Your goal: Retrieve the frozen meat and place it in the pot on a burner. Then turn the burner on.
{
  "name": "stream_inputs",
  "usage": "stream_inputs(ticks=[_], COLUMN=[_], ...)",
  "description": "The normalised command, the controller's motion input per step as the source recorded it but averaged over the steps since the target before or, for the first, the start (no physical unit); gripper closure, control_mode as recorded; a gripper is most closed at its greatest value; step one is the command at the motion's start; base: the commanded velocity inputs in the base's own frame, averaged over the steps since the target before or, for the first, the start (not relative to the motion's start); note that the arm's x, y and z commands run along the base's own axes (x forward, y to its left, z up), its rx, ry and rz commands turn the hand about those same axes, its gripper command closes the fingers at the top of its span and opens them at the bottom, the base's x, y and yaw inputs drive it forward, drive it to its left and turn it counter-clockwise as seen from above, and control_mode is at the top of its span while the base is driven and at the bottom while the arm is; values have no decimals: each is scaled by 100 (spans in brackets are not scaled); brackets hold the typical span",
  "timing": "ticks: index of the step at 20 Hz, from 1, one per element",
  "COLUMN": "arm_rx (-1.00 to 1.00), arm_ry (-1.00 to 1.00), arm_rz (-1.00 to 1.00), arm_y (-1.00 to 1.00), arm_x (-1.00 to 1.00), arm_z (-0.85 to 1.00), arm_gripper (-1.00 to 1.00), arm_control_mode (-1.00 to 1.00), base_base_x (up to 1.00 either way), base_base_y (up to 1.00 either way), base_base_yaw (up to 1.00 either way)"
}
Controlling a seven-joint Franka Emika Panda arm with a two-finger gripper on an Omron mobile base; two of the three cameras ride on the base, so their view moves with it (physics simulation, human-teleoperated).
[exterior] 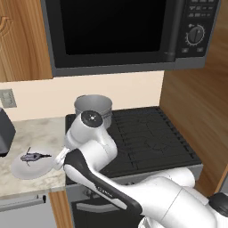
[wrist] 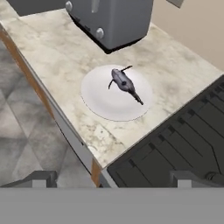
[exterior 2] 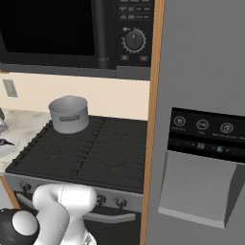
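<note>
Your frozen meat [wrist: 124, 84] lies on the white plate [wrist: 101, 101] on the counter [wrist: 65, 52], beside the cooktop [exterior: 147, 138]. The pot [exterior 2: 69, 114] stands on a rear burner [exterior 2: 72, 131]. Your gripper [wrist: 114, 178] hangs above with jaws wide, gripping nothing.

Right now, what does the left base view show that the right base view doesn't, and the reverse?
The left base view alone gives the frozen meat whole, lying on the white plate on the counter. The right base view alone gives the fridge's dispenser panel. Both share the pot on the back left burner, the microwave above, and the arm.
</note>
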Motion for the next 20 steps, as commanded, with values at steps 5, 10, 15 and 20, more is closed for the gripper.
stream_inputs(ticks=[5, 10, 15, 20], arm_rx=[0, 0, 0, 0], arm_ry=[0, 0, 0, 0], arm_rz=[5, 8, 6, 1], arm_y=[0, 0, 0, 0], arm_x=[21, 12, 8, 17], arm_z=[-20, -26, -27, -4], arm_gripper=[-100, -100, -100, -100], arm_control_mode=[-100, -100, -100, -100], base_base_x=[0, 0, 0, 0], base_base_y=[0, 0, 0, 0], base_base_yaw=[0, 0, 0, 0])
